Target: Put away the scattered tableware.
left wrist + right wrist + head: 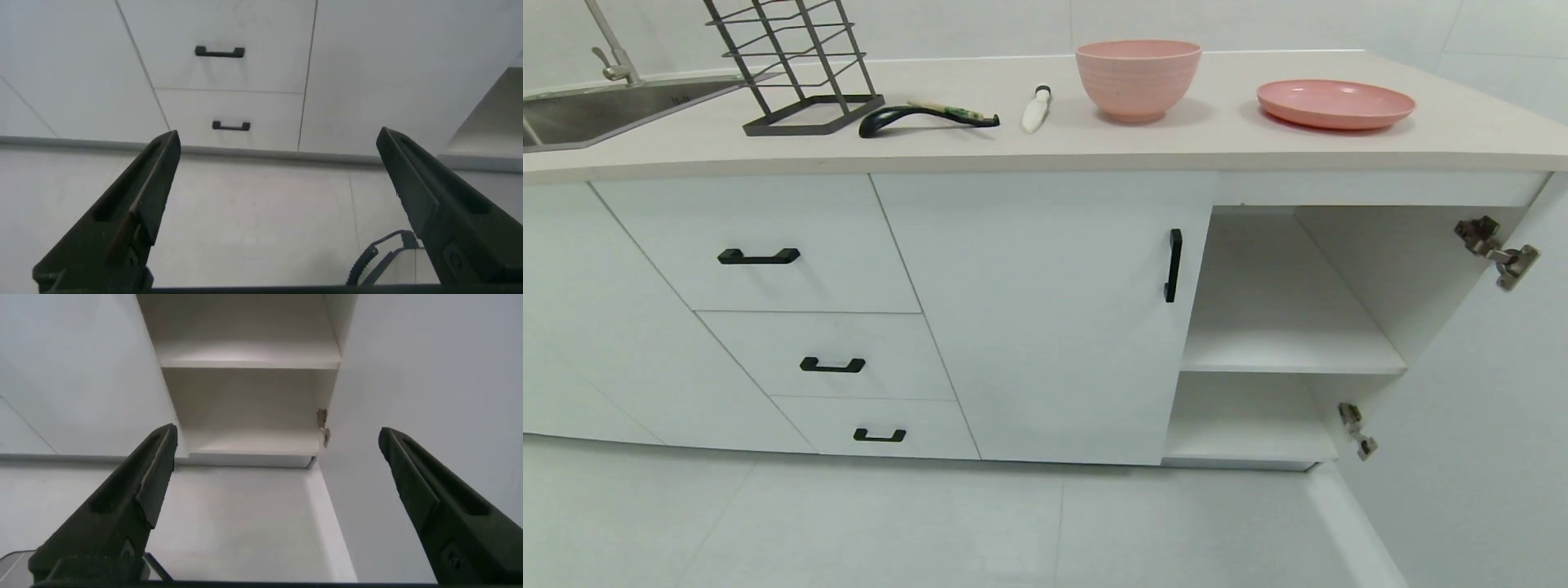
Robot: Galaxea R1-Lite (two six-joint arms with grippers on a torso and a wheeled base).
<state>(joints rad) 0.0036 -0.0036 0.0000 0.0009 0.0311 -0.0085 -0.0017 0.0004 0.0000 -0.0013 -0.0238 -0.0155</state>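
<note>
No text, number or sign can be read anywhere. A small dark mark on the inner wall of the sink (654, 102) is too small to make out, and the green print on the pale utensil (951, 110) is likewise illegible.

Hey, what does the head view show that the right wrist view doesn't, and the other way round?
Head view's own: the countertop with pink bowl, pink plate, black spoon, rack and sink, plus the drawers. Right wrist view's own: the right gripper, open and empty. Shared: the open cabinet's shelf, lower hinge and floor.
</note>
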